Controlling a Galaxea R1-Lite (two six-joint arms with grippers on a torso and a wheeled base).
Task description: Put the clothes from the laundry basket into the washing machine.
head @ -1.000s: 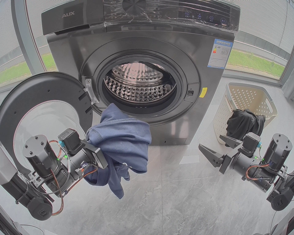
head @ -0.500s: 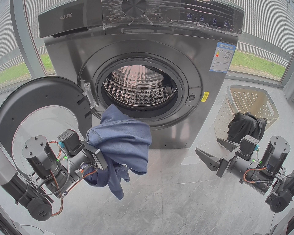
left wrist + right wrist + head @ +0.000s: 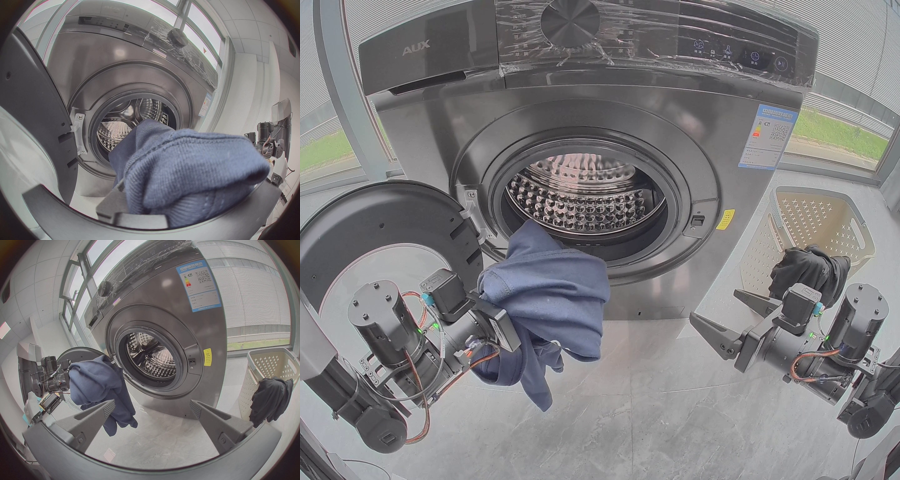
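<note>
Blue garment [image 3: 556,294] hangs gripped in the left end effector [image 3: 528,315].

1. On the washing machine [image 3: 650,112], the dark drawer panel [image 3: 425,53] at the top carries a short brand word in pale capital letters.
2. A blue and white label [image 3: 773,137] is stuck on the front. It has coloured bars and a square code, but its print is too small for reading.
3. A small yellow sticker [image 3: 725,219] sits just beside the door latch [image 3: 696,220]; it is not readable.
4. The control panel [image 3: 737,53] shows pale round symbols.
</note>
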